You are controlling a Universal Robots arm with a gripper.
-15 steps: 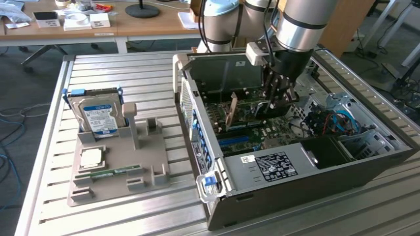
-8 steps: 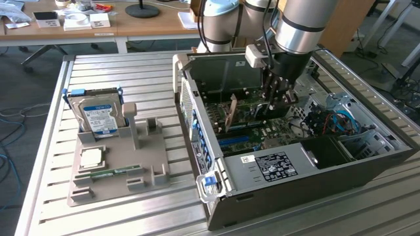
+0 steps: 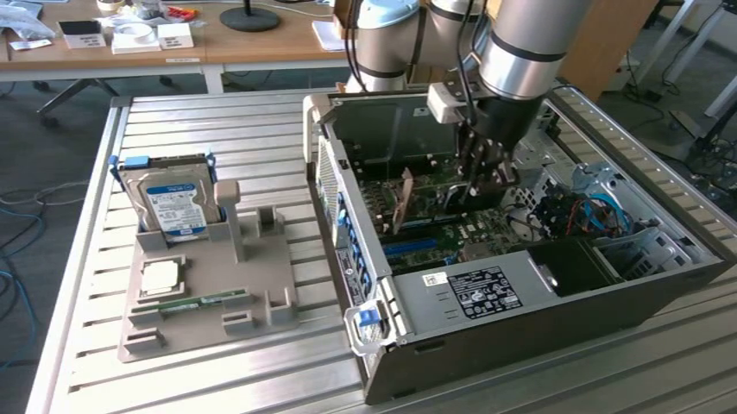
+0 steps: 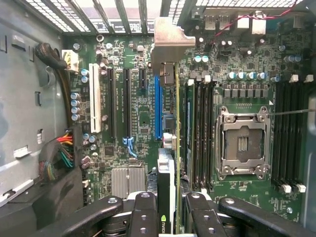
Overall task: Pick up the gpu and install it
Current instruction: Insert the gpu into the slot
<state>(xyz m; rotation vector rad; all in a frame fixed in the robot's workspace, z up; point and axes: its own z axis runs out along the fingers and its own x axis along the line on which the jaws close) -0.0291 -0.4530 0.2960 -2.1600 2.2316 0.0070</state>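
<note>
**Gpu clamped in the pincer, inside the open case**

I start at the exterior view's left, well apart from the pincer (image 3: 484,191). There a hard drive (image 3: 171,205) stands upright in a grey holder (image 3: 265,302) on the slatted table (image 3: 207,121). A processor chip (image 3: 159,276) and a RAM stick (image 3: 205,302) lie flat in the same holder.

Next comes the computer case (image 3: 553,302), lying on its side with the open side up, and the pincer is down inside it over the motherboard. I see it closed on the gpu (image 3: 440,197). The card stands on edge and reaches from the fingers toward the case's vented rear wall, to the exterior view's left of the pincer. To the exterior view's right of the pincer, blue and red cables (image 3: 588,211) sit near the drive bays.

On the wrist camera, the fingers (image 4: 143,217) of the pincer (image 4: 170,219) press on both faces of the gpu (image 4: 168,168). Its pale end bracket (image 4: 167,44) is at the far end from the pincer, up by the rear grille. A blue slot (image 4: 158,108) runs just beside the card, and I cannot tell whether the card's edge has entered it. On the card's other side lie black memory slots (image 4: 202,133), then the CPU socket (image 4: 243,143).
</note>
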